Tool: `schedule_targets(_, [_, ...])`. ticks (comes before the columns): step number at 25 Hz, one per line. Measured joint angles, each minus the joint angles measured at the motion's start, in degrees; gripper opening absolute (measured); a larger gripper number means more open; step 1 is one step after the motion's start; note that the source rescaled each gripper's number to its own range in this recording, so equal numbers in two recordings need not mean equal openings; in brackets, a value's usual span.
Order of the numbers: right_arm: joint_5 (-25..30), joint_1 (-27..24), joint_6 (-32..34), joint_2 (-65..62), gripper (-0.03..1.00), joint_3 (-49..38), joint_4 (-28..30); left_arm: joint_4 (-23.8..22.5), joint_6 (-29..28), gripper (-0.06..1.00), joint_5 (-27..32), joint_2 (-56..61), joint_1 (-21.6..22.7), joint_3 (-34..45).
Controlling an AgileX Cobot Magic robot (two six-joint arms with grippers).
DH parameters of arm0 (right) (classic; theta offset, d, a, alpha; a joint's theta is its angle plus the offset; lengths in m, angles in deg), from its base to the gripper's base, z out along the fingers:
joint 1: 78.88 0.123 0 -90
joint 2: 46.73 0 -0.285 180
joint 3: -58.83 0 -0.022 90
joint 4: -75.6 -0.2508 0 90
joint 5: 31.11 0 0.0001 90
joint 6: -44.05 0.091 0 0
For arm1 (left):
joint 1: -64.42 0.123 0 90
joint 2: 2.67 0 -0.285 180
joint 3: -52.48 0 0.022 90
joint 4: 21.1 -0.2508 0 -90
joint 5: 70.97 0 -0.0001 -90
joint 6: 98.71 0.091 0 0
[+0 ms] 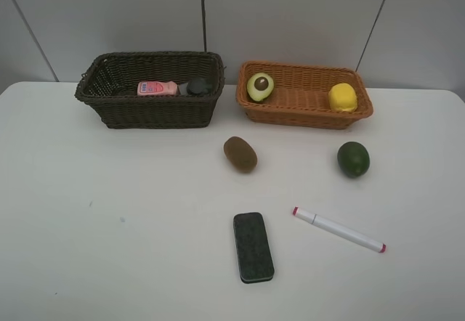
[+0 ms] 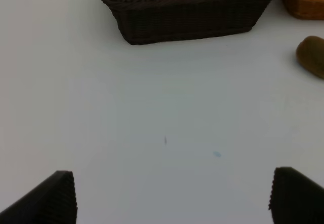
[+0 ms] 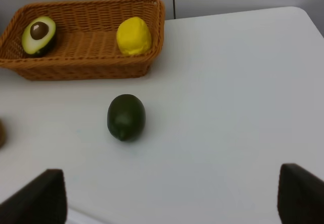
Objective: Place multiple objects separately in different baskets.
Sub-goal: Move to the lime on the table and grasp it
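The dark brown basket [image 1: 116, 107] holds the pink bottle [image 1: 157, 88] and the dark green bottle [image 1: 196, 86]. The orange-tan basket [image 1: 305, 114] holds the halved avocado [image 1: 260, 86] and the yellow lemon [image 1: 342, 97]. On the table lie the brown kiwi [image 1: 240, 153], the round green fruit [image 1: 353, 159], the black eraser [image 1: 253, 247] and the white red-capped marker [image 1: 338, 229]. Neither arm shows in the high view. My left gripper [image 2: 172, 196] is open over bare table, short of the dark basket [image 2: 187, 19]. My right gripper [image 3: 172, 198] is open, short of the green fruit [image 3: 126, 116].
The white table [image 1: 109, 226] ends at a grey panelled wall [image 1: 290, 16] right behind both baskets. In the left wrist view the kiwi [image 2: 311, 56] lies at the frame edge.
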Motion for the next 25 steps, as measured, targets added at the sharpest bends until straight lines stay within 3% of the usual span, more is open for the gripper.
schedule_targets(12, [0.0, 0.0, 0.0, 3.0, 0.98, 0.0, 0.1, 0.0, 0.0, 1.0, -0.1, 0.0, 0.0, 0.0])
schedule_targets(18, [-0.9, 0.0, 0.0, 23.2, 0.98, 1.1, 0.2, 0.0, 0.0, 1.0, -0.1, 0.0, 0.0, 0.0])
schedule_targets(25, [-2.3, 0.0, 0.0, 54.7, 0.98, 10.4, -0.1, 0.2, 0.0, 1.0, -0.2, 0.0, 0.0, 0.0])
